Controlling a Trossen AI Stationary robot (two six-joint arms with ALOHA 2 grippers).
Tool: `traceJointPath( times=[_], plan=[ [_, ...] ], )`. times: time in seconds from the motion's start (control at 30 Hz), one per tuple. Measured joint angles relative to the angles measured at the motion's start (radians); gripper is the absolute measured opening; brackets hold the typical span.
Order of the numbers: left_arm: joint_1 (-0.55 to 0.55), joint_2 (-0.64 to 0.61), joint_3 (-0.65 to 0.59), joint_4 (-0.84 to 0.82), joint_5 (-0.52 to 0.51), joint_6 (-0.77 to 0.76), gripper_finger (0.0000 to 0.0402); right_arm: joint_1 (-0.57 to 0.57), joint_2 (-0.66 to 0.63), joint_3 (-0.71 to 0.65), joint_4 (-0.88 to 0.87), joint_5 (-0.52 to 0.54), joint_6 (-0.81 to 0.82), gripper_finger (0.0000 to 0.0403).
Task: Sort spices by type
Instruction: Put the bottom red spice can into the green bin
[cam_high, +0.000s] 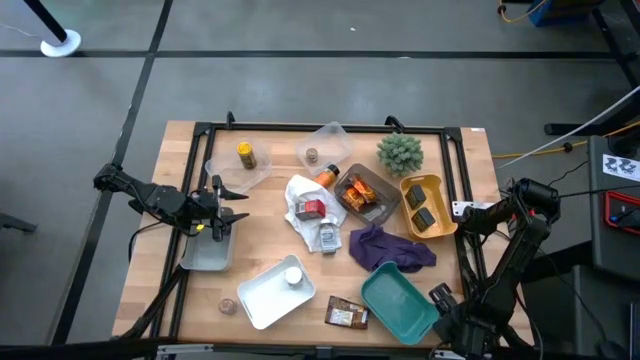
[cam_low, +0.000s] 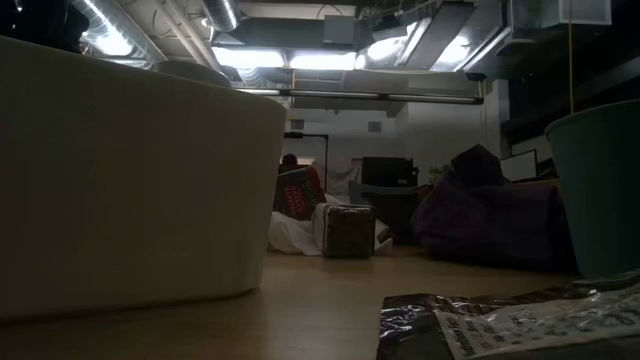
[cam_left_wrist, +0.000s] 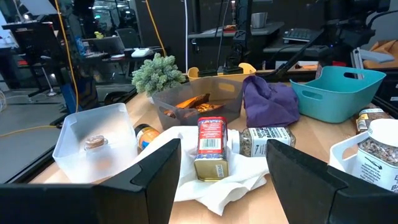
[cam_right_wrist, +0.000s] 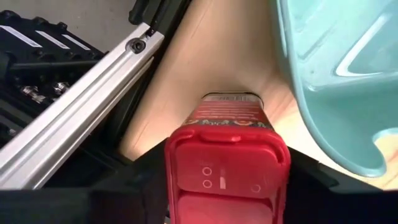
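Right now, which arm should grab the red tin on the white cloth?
Left. The left pincer is open and faces the red tin directly; the right pincer is part open around another red-lidded tin beside the teal tray.

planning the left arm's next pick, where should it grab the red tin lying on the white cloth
Grip the red tin across its narrow sides, midway along the label. It lies on its side on the white cloth, so coming from above looks cleanest. The open left gripper already faces it. The shaker jar lying beside it probably rules out a side approach.
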Motion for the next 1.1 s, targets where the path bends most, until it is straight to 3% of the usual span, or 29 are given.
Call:
traceJointPath(
  times=[0.3,0.5,0.8,1.1],
  plan=[
    [0.0,0.0,0.0,0.0,0.0,0.0,0.0224,0.0,0.0,0.02,-0.016,0.001,0.0,0.0244],
    [0.0,0.0,0.0,0.0,0.0,0.0,0.0224,0.0,0.0,0.069,-0.066,0.027,-0.001,0.022],
    [0.0,0.0,0.0,0.0,0.0,0.0,0.0224,0.0,0.0,0.079,-0.09,0.027,0.017,0.0237],
    [0.0,0.0,0.0,0.0,0.0,0.0,0.0224,0.0,-0.005,0.128,-0.146,0.034,0.027,0.0219]
  ],
)
